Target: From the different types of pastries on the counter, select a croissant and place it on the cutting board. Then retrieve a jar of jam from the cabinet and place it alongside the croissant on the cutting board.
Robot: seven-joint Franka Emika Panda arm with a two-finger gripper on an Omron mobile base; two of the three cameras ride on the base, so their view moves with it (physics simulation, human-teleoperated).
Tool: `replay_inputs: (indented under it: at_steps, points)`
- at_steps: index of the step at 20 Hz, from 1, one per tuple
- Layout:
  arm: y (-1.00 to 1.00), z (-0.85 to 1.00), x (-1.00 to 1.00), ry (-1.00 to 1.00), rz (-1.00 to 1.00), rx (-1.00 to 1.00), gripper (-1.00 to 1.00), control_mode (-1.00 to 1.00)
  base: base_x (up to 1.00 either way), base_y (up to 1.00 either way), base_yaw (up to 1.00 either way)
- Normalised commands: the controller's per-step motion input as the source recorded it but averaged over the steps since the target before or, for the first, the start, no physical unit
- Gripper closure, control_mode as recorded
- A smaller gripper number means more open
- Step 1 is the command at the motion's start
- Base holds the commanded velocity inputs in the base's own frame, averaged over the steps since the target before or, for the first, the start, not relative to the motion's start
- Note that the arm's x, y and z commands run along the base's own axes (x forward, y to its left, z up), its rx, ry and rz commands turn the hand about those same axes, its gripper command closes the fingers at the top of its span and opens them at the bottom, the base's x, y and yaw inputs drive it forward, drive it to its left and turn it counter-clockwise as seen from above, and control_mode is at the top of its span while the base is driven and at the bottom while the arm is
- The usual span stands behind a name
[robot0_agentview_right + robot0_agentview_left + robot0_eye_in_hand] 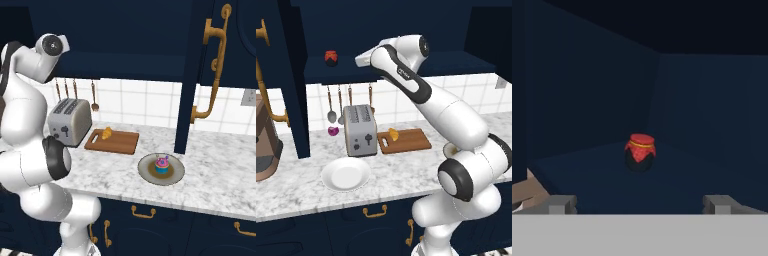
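Reaching toward the cabinet point(406, 20) now, I take the croissant half of the job as done: the croissant point(393, 134) lies on the cutting board point(411, 140), toward its slotted end, beside the toaster point(360, 130) on the desk point(301, 187). So the jam is the step in hand. The jar of jam point(640, 152) stands upright on the cabinet shelf, alone, well back from the front edge and almost straight ahead of my hand point(639, 204). My fingertips point(561, 204) are spread wide with nothing between them, and they are short of the jar, not yet touching it.

As I judge it, the next move is a level push forward along the shelf until the jar sits between the fingertips, then a close on its body below the red cloth top. It is small and squat, so I should keep centred and low; a nudge off-centre could push it deeper into the cabinet.
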Motion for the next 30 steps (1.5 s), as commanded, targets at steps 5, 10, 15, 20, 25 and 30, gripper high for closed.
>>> replay_inputs:
  at_steps: [5, 10, 15, 20, 25, 30]
  points:
    - [0.12, -0.04, 0.09, 0.0, 0.0, 0.0, -1.0, -1.0, 0.0, 0.0, 0.0]
    - [0.16, 0.0, 0.43, 0.02, 0.0, 0.0, -1.0, -1.0, 0.0, 0.0, 0.0]
    - [0.23, 0.0, 0.23, 0.02, 0.0, 0.0, -1.0, -1.0, 0.0, 0.0, 0.0]
    - [0.27, 0.0, 0.36, 0.04, 0.0, 0.0, -1.0, -1.0, 0.0, 0.0, 0.0]
    - [0.24, 0.0, 0.42, 0.05, 0.0, 0.0, -1.0, -1.0, 0.0, 0.0, 0.0]
    - [0.49, -0.02, 0.37, 0.05, 0.0, 0.0, -1.0, -1.0, 0.0, 0.0, 0.0]
